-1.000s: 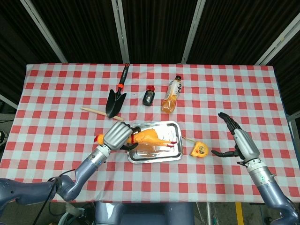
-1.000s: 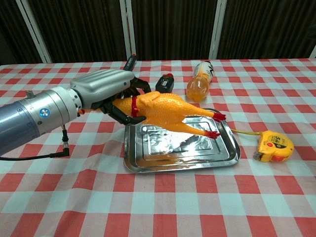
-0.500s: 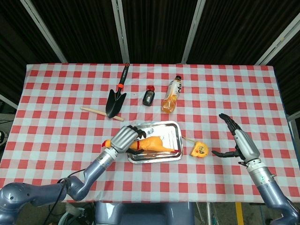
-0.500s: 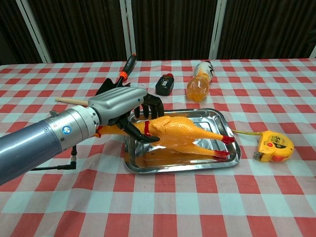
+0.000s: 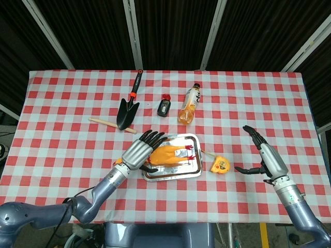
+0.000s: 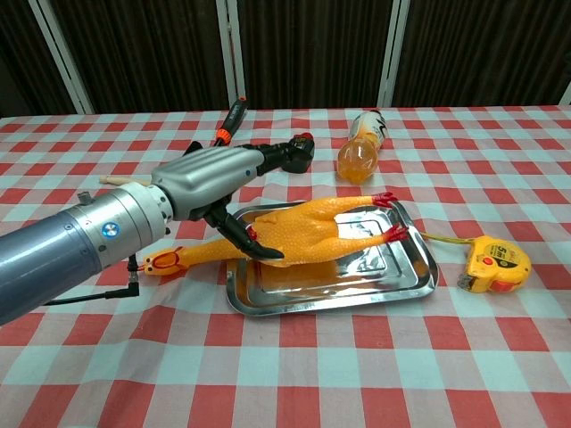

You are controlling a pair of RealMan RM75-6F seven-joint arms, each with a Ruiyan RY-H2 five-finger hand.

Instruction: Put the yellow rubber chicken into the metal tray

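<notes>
Left hand [image 6: 227, 183] over the near-left corner of the metal tray [image 6: 357, 292], fingers spread and holding nothing, thumb by the yellow rubber chicken [image 6: 294, 236]. Chicken's body in the tray, head and neck hanging over the left rim onto the checked cloth [image 6: 357, 374]. At right, tape measure [image 6: 496, 264]; right hand [image 5: 265, 155] apart, fingers splayed. Behind, bottle [image 6: 359, 145], trowel [image 5: 128, 106].

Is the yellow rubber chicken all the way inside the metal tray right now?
Only partly. The rubber chicken's body lies in the metal tray, but its neck and head stick out over the tray's left rim onto the tablecloth.
</notes>
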